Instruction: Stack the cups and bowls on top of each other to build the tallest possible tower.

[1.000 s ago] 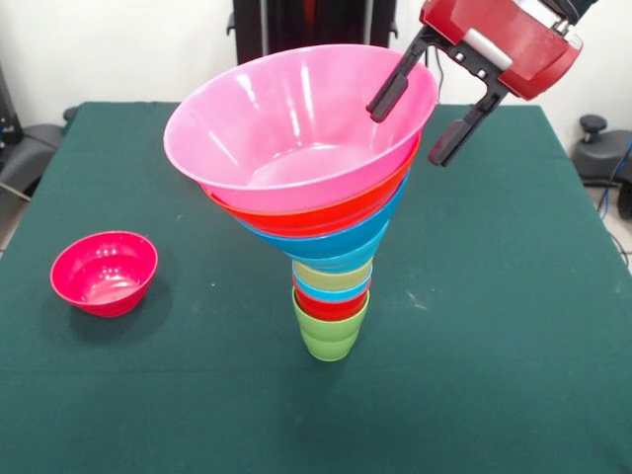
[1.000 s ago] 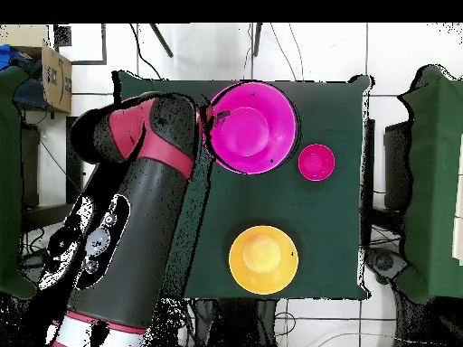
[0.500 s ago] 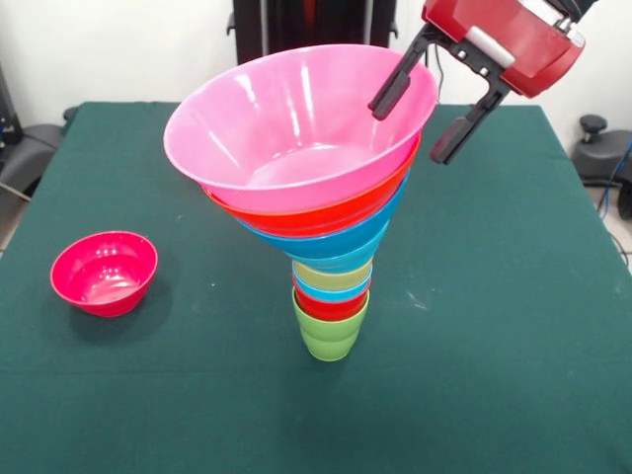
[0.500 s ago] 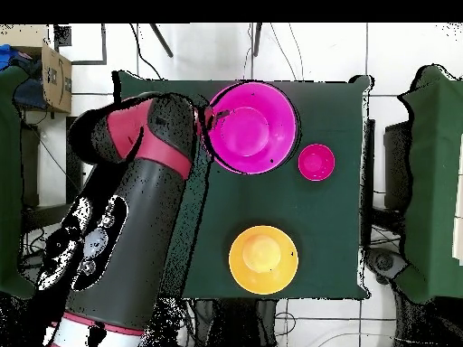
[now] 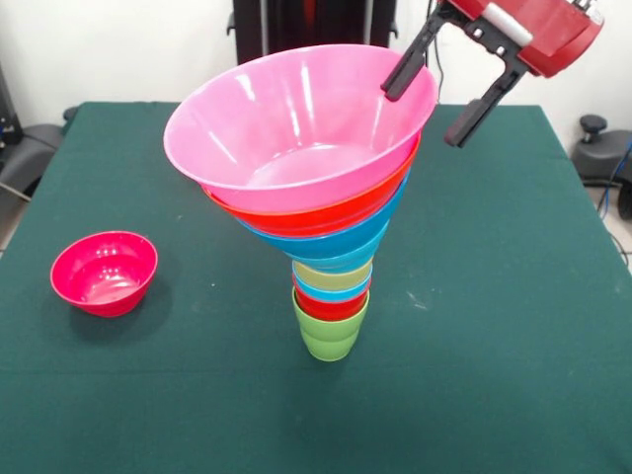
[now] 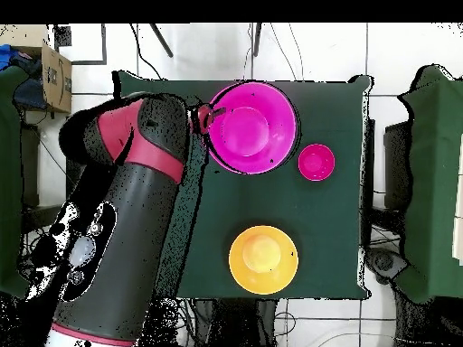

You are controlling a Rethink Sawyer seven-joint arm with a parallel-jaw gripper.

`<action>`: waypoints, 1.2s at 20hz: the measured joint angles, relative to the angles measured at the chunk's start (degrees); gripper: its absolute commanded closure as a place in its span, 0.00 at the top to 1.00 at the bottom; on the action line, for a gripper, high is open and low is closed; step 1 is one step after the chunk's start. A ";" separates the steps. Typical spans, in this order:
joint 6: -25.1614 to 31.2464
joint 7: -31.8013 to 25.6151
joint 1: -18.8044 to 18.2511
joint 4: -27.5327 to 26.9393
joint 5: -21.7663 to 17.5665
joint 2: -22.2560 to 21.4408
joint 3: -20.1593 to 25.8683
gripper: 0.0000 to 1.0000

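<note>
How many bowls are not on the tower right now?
2. The small magenta bowl sits alone on the table beside the tower. The large yellow-orange bowl shows only in the overhead view, near the robot's side.

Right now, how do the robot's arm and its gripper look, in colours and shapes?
The gripper has a glossy red boxy body with a silver-grey plate and two slim black fingers. From overhead, the arm is thick and rounded, mostly black, with red bands at its joints and white patches on its side.
</note>
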 measured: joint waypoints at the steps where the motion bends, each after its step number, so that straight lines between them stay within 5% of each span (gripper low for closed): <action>1: 0.05 0.00 0.00 -0.03 0.00 -0.15 -0.08 1.00; 11: 3.44 0.00 -0.01 -1.64 0.00 -3.62 -1.04 1.00; 24: 19.75 -0.01 -1.12 -8.20 -0.01 -11.83 -1.14 1.00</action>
